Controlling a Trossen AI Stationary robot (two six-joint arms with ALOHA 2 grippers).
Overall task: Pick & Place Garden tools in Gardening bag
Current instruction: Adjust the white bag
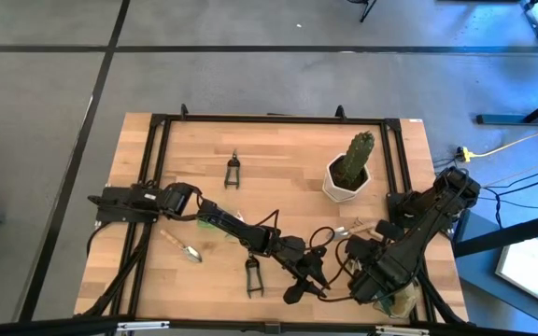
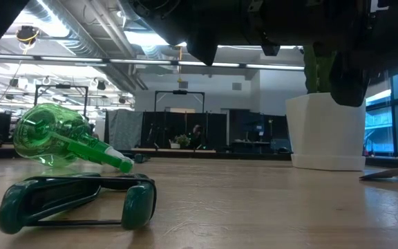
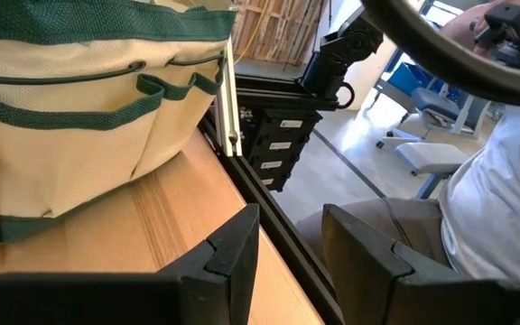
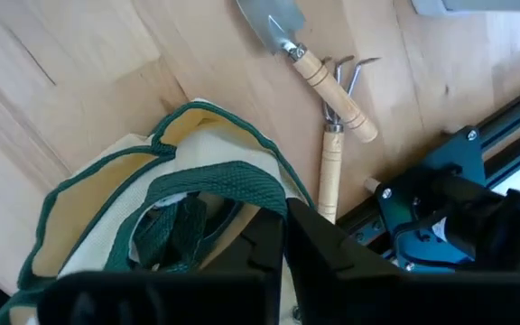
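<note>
Gripping gardening bag (image 4: 152,217): right hand (image 4: 283,239).

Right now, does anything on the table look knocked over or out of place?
Yes. The green spray bottle lies tipped on its side on the table rather than standing upright, its nozzle pointing down toward the wood. Beside the gardening bag, a trowel and a small hand rake lie crossed over each other.

I see the khaki, green-trimmed gardening bag (image 4: 152,235) upright at my table's near right corner, two wooden-handled tools (image 4: 323,81) crossed beside it, green spray bottle (image 2: 61,138) on its side, black shears (image 1: 233,172) flat mid-table
</note>
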